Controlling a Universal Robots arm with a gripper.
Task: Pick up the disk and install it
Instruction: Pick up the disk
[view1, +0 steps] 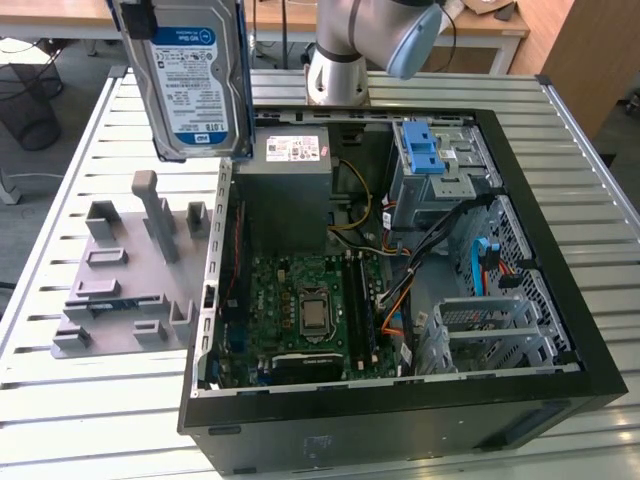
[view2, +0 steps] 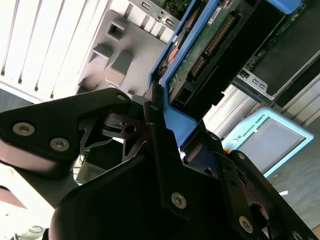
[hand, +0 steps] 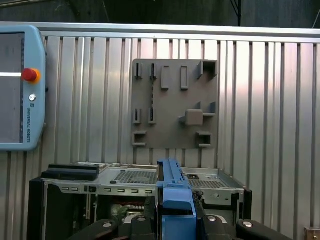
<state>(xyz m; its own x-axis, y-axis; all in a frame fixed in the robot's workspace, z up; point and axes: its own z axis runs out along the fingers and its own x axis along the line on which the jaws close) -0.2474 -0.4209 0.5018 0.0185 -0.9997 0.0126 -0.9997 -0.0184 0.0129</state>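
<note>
Gripper: we see the gripper (view2: 175, 125) closed on the disk; in both wrist views its black fingers (view2: 157, 135) press either side of the blue side rail (hand: 175, 192).
Disk: the disk (view1: 190, 80) is held in the air, stood roughly on end and a bit tilted, with its white-and-blue label face toward the exterior camera.
Disk position: on the exterior view's left, its lower edge showing in front of the far corner of the computer case (view1: 400, 425). We cannot tell the height above the table (view1: 90, 420).
Disk underside: the green circuit board and connector face the second wrist view.
Case: lies open on the table, side panel off.
Inside the case: the grey power-supply box (view1: 285, 190) is at the far side, the motherboard (view1: 300, 300) is nearer us, and the blue latch (view1: 425, 155) on its metal cage is toward the exterior view's right.
Fixture plate: the grey fixture plate (view1: 120, 290) sits on the table just beside the case, on the exterior view's left.
Pendant: we see a light-blue teach pendant (hand: 20, 85) in both wrist views, apart from the plate.
Arm: the arm (view1: 335, 60) stands behind the case.
</note>
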